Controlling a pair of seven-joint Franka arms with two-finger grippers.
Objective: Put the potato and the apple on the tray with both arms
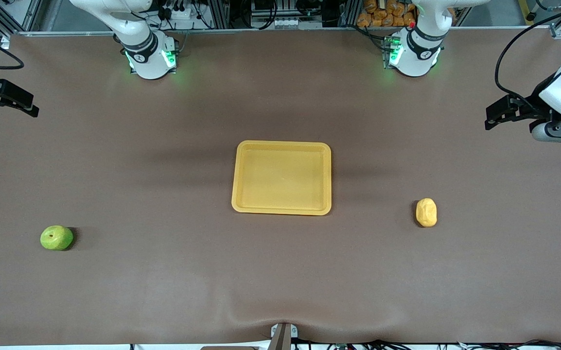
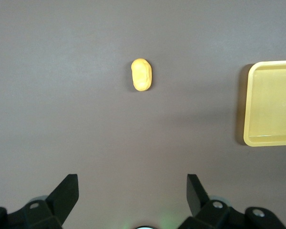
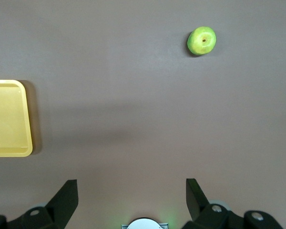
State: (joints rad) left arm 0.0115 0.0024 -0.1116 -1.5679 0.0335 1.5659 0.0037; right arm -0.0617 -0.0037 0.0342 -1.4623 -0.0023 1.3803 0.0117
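The yellow-orange tray (image 1: 280, 180) lies bare in the middle of the table. The green apple (image 1: 57, 237) rests toward the right arm's end, nearer the front camera than the tray. The oblong potato (image 1: 426, 212) lies toward the left arm's end. My left gripper (image 1: 489, 118) hangs open and holds nothing, high over its end of the table. In its wrist view the left gripper (image 2: 132, 183) looks down on the potato (image 2: 142, 75) and the tray (image 2: 271, 102). My right gripper (image 1: 31, 106) also hangs open over its end; from the right gripper (image 3: 132, 187) I see the apple (image 3: 202, 40) and the tray (image 3: 7, 119).
A brown mat (image 1: 164, 272) covers the table, with a raised wrinkle by a small bracket (image 1: 283, 335) at the edge nearest the front camera. The two arm bases (image 1: 149, 56) stand along the farthest edge. Orange items (image 1: 387, 12) lie off the table there.
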